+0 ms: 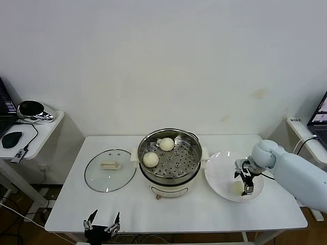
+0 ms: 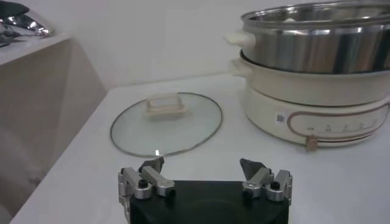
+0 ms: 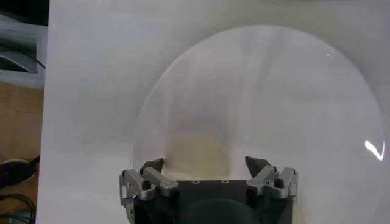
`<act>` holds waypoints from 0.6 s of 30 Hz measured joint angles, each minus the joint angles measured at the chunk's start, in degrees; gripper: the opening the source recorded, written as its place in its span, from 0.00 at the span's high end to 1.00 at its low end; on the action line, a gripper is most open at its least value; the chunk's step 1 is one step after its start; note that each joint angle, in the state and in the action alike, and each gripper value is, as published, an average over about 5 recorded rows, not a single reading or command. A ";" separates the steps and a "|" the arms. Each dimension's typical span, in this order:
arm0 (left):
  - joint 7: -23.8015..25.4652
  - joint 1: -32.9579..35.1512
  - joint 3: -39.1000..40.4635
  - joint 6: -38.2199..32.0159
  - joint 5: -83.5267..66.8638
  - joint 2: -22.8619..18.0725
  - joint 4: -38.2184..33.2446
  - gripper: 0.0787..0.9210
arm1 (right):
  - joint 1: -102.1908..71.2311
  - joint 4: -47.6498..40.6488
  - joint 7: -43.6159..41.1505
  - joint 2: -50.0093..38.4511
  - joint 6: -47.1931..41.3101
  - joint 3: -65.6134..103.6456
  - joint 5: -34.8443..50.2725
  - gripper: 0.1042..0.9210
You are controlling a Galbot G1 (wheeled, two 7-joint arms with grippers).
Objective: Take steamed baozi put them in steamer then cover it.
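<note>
Stainless steel marks the landmark: the steamer (image 1: 169, 159) stands at the middle of the white table (image 1: 127, 209), its perforated tray uncovered. Two steamed baozi already rest on that tray, one toward the steamer's back rim (image 1: 166, 144) and one toward its left side (image 1: 150, 159). The cover (image 1: 110, 169), clear glass with a cream handle, lies flat on the table just to the left of the steamer, apart from it.

To the right of the steamer, close to its handle, lies the white plate (image 1: 220, 173). The right gripper (image 1: 246, 186) hangs low over the plate's side away from the steamer, fingers spread wide, with another baozi (image 3: 198, 152) sitting on the plate between them. From the wrist view the bun lies in the gap of the open jaws; whether either finger touches it I cannot tell, and nothing is gripped yet. A second bun is partly visible on the plate, beside the gripper.

The left gripper (image 1: 102, 223) waits at the table's front edge, in front of the cover and to the left of the steamer, jaws equally wide and empty.

The step in hand looks like the pick of the third bun. The next move calls for closing gently enough not to crush the soft dough, lifting clear of the plate, and carrying it over the steamer's rim to a free part of the tray. Covering comes later, and the left arm sits well placed for the lid.
</note>
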 measured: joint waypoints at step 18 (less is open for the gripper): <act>-0.07 -0.10 0.13 0.00 0.12 -0.04 0.48 0.12 | -0.59 -0.62 -0.06 -0.13 -0.24 0.71 -0.43 0.36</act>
